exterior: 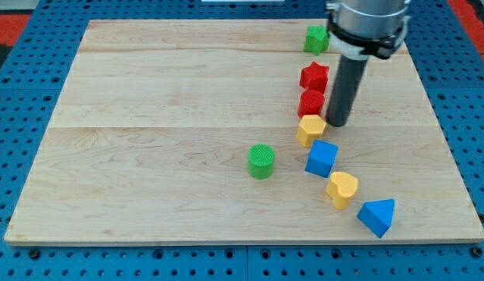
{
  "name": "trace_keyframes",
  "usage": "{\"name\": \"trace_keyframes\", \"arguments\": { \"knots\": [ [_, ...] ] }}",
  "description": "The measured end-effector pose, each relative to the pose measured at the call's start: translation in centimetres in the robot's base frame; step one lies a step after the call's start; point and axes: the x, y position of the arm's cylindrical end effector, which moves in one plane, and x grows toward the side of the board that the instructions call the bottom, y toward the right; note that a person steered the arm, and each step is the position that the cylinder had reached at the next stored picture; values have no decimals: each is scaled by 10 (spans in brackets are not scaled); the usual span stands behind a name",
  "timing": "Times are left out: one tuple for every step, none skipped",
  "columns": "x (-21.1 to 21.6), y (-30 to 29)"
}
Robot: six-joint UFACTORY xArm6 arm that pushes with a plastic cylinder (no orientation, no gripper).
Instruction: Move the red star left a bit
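The red star [314,76] lies on the wooden board [164,117] at the upper right. A second red block [311,102] sits just below it, touching it. My tip [338,125] is at the right of this second red block and just right of a yellow block [310,129]. The rod [345,90] rises just right of the red star, close to it.
A green star-like block [317,38] lies near the board's top edge. A green cylinder [261,161] lies at mid-board. A blue cube [322,158], a yellow heart [342,189] and a blue triangle [378,216] trail down to the lower right.
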Motion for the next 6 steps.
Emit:
{"name": "trace_keyframes", "arguments": {
  "knots": [
    [-19, 13],
    [-45, 22],
    [-62, 13],
    [-63, -17],
    [-71, -22],
    [-74, -20]
  ]
}}
